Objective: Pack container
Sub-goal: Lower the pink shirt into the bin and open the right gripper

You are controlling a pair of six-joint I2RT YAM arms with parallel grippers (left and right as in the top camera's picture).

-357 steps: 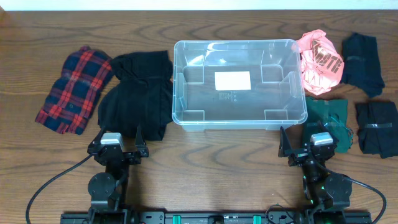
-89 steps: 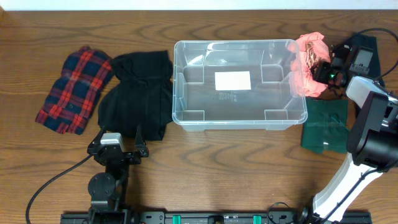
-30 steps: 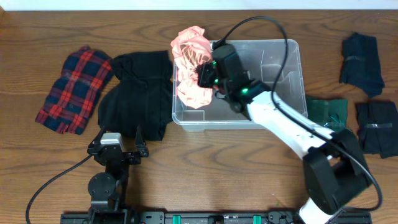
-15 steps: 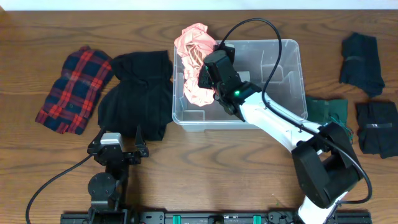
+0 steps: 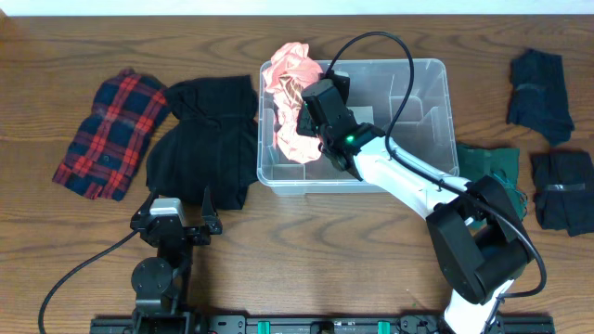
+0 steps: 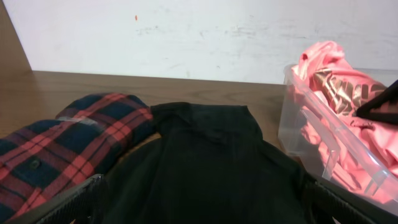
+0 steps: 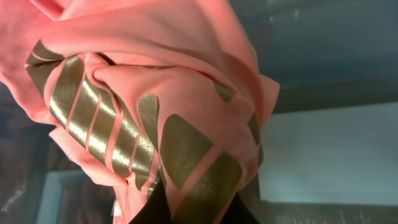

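**A:** How far along is the packing?

**B:** Barely begun, I'd say. The right gripper (image 5: 313, 113) is clamped on the pink shirt (image 5: 290, 139), with the container (image 5: 427, 102) directly beneath it. The plaid shirt (image 5: 111, 134), black top (image 5: 209, 139) and green cloth (image 5: 487, 167) lie outside.

**A:** And the left gripper (image 5: 176, 209)?

**B:** Spread wide and empty, with the container ahead to its right. Only the right wrist view shows the cloth pinched between the fingers.

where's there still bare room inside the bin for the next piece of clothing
The container's right half, between the right arm and the right wall, is bare. Its left end is crowded: the pink shirt is bunched there in the right pincer.
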